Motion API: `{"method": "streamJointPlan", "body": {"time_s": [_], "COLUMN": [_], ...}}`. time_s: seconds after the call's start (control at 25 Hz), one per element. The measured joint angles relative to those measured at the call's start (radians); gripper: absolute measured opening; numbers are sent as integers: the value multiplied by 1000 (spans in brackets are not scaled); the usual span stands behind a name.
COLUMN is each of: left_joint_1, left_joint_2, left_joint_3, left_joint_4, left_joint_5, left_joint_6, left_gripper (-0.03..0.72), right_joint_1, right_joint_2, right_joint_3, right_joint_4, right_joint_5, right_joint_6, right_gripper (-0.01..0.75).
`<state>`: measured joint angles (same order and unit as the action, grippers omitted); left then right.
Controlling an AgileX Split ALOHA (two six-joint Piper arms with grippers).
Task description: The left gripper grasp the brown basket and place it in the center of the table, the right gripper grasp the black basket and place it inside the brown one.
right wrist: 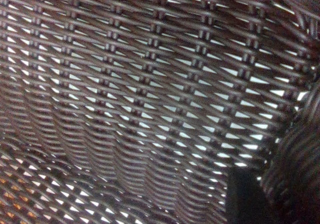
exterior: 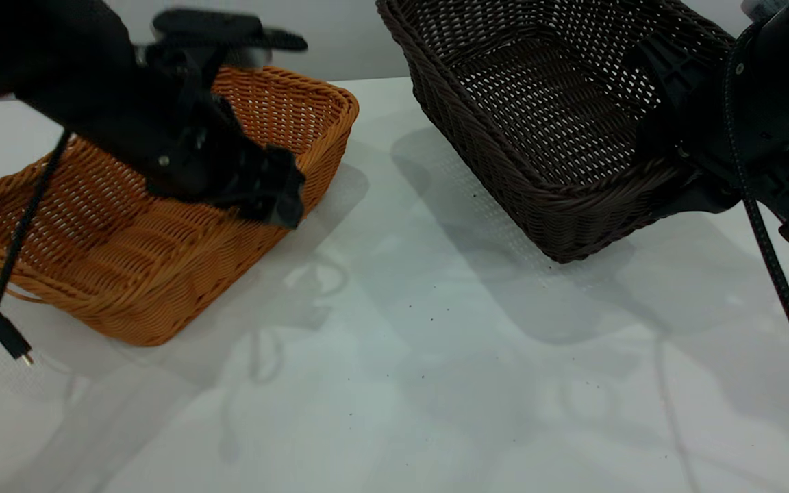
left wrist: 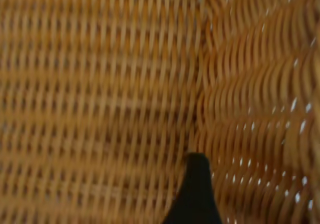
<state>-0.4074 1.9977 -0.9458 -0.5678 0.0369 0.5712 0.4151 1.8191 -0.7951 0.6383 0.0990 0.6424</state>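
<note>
The brown basket [exterior: 161, 226] sat left of the table's [exterior: 408, 383] centre, its near wall under the open left gripper [exterior: 268, 195]. The black basket [exterior: 545, 116] hung tilted, clamped by the right gripper [exterior: 692, 137]; it could slip or snag the brown rim. Pale wall behind.
</note>
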Motion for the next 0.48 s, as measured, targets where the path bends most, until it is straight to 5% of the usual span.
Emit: {"method": "streamJointPlan", "body": {"time_s": [0.2, 0.48], "left_joint_1": [-5, -5], "left_joint_2": [40, 56], "left_joint_3": [0, 0], "left_joint_4": [-7, 19], "left_joint_5": [-12, -37], "left_joint_6": [0, 24], "left_gripper": [470, 147], "right_joint_1": [0, -5], "right_joint_2": [0, 0], "right_joint_3": [0, 0], "right_joint_4": [2, 2], "right_joint_5": [-3, -1], "right_joint_6": [-24, -78], "right_gripper": [246, 246]}}
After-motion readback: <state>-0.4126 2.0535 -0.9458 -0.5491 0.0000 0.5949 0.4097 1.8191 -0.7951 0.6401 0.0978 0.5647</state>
